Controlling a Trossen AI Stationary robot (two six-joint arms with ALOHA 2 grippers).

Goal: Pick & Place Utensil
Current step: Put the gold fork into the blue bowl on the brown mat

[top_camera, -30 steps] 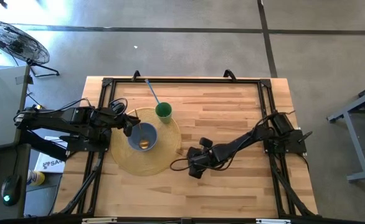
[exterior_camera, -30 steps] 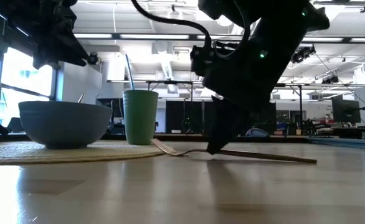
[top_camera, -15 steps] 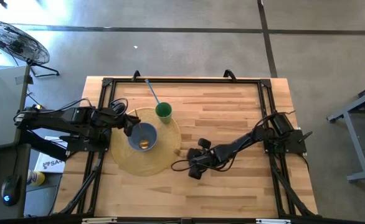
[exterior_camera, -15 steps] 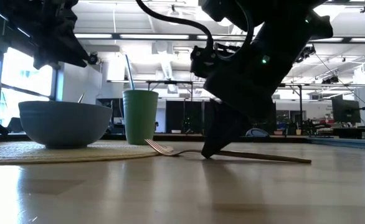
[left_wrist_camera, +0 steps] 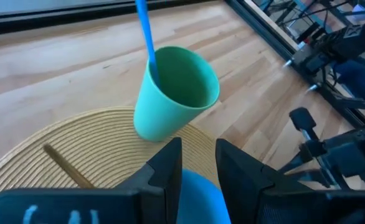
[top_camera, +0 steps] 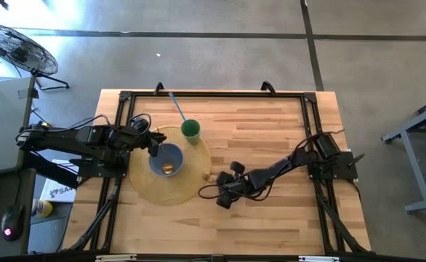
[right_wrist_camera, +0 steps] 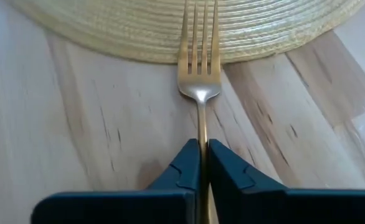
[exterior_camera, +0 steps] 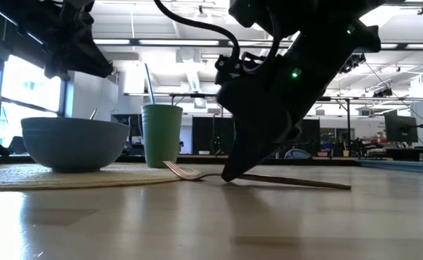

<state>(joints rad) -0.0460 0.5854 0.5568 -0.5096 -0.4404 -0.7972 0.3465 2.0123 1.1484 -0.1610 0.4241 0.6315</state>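
Note:
A gold fork (exterior_camera: 197, 174) lies between the round woven placemat (top_camera: 171, 191) and the table's middle, its tines (right_wrist_camera: 198, 34) over the mat's edge. My right gripper (right_wrist_camera: 201, 163) is low at the table and shut on the fork's handle. A blue bowl (top_camera: 166, 159) and a green cup (top_camera: 191, 130) holding a blue stick stand on the mat. My left gripper (left_wrist_camera: 198, 165) hangs open above the bowl's rim on its left side, well clear of it in the low view. My right gripper pinches the fork's handle (right_wrist_camera: 201, 135) a short way behind the tines, between its two fingers. It comes slanting down from the table's right side. The fork is tilted: the tines (exterior_camera: 172, 167) ride just above the mat's edge and the handle's free end (exterior_camera: 345, 187) rests on the table.
The bowl (exterior_camera: 74, 143) has something gold inside and a thin handle sticking out at its rim. A black frame (top_camera: 213, 93) borders the table. Bare wood spreads across the right half.
My right gripper has moved a little toward the table's left, dragging the fork along. The tines have slid up to the placemat's edge, and the handle's free end has trailed along the table. The fingers stayed shut on the handle.

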